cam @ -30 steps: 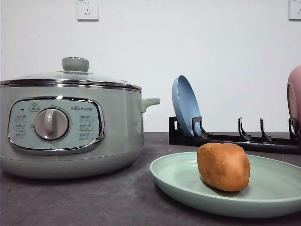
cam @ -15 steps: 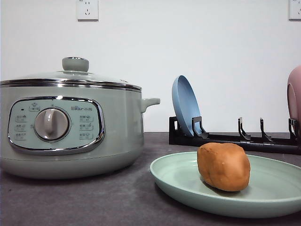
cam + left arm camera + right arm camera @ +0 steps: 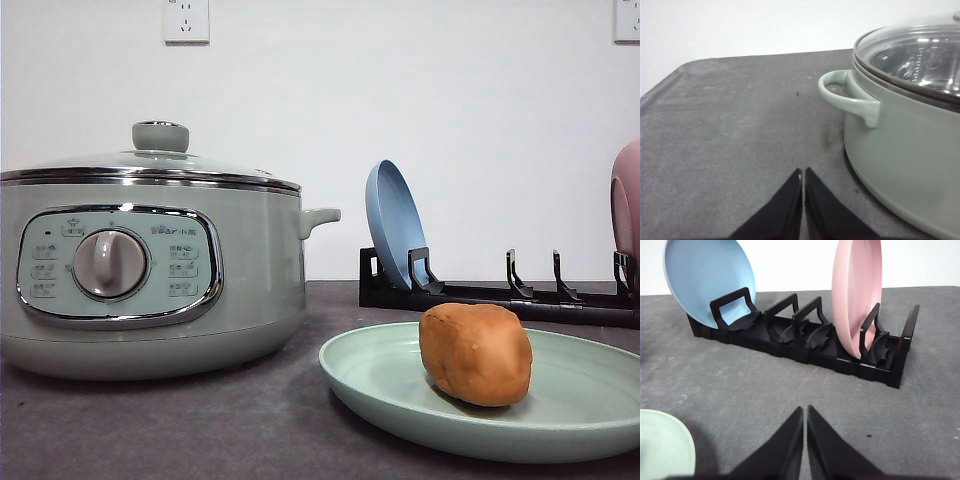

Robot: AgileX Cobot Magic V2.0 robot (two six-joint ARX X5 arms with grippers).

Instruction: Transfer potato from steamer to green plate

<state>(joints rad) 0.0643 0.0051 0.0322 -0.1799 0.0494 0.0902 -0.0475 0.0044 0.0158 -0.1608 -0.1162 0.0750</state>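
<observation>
**Potato at rest on the green plate, both arms clear**

The lumpy orange-brown potato [image 3: 475, 353] sits on the wide, shallow, pale mint-green plate [image 3: 370, 385], toward its middle, to the right of the large sage-green electric steamer [image 3: 250, 290], whose glass lid is on. By the look of it, the transfer is done.

The left gripper [image 3: 803, 175] has its jaws pressed together with nothing between them, hovering over the dark grey table [image 3: 730, 125] beside the steamer's side handle [image 3: 847, 97]. The right gripper [image 3: 805, 412] is likewise closed and empty, facing the black dish rack [image 3: 805, 347] holding a blue plate [image 3: 707, 280] and a pink plate [image 3: 857, 295].

The potato appears firm, fairly heavy and matte-skinned, unlikely to slip. If regrasped, its narrower waist across the lumpy middle looks best; the glossy plate could slide if nudged.
</observation>
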